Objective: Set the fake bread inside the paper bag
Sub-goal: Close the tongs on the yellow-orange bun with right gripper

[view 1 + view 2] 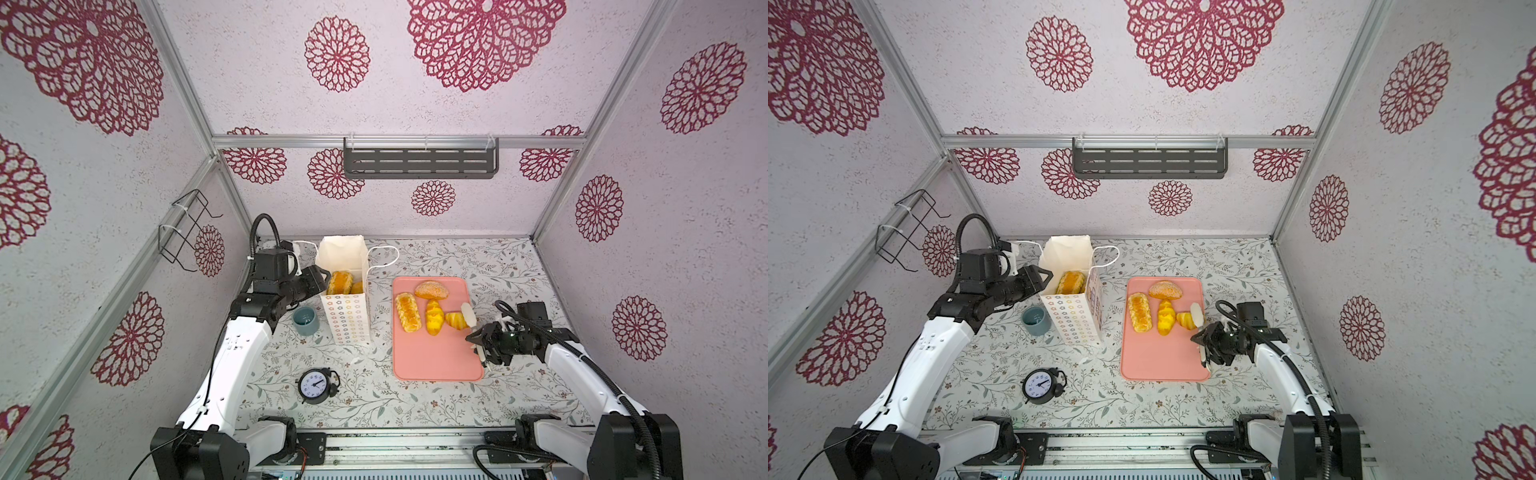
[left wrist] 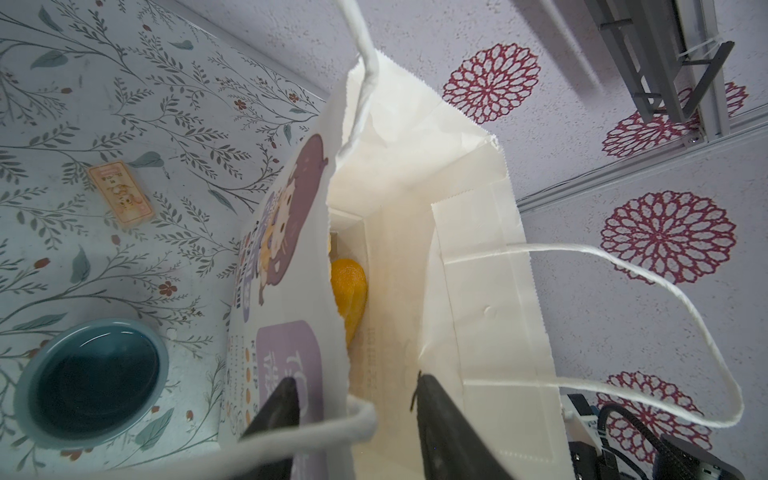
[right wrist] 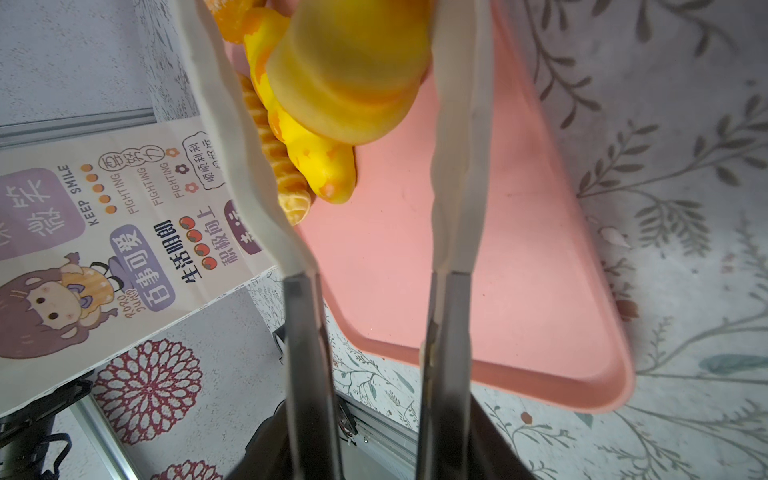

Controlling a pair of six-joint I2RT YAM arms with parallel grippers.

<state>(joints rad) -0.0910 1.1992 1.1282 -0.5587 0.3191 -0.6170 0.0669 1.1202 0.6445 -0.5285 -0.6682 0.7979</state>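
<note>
The white paper bag stands upright left of centre, with fake bread inside it. My left gripper is open at the bag's rim. One finger is outside the cartoon face, the other inside, and a cord handle lies across the gap. On the pink tray lie a ridged loaf, a round bun, a yellow loaf and a small ridged roll. My right gripper holds a pair of tongs. Their long white arms straddle that roll, with a gap on one side.
A teal cup stands just left of the bag. A small black alarm clock sits nearer the front. A small tan cracker-like piece lies on the floral tabletop. A dark shelf hangs on the back wall.
</note>
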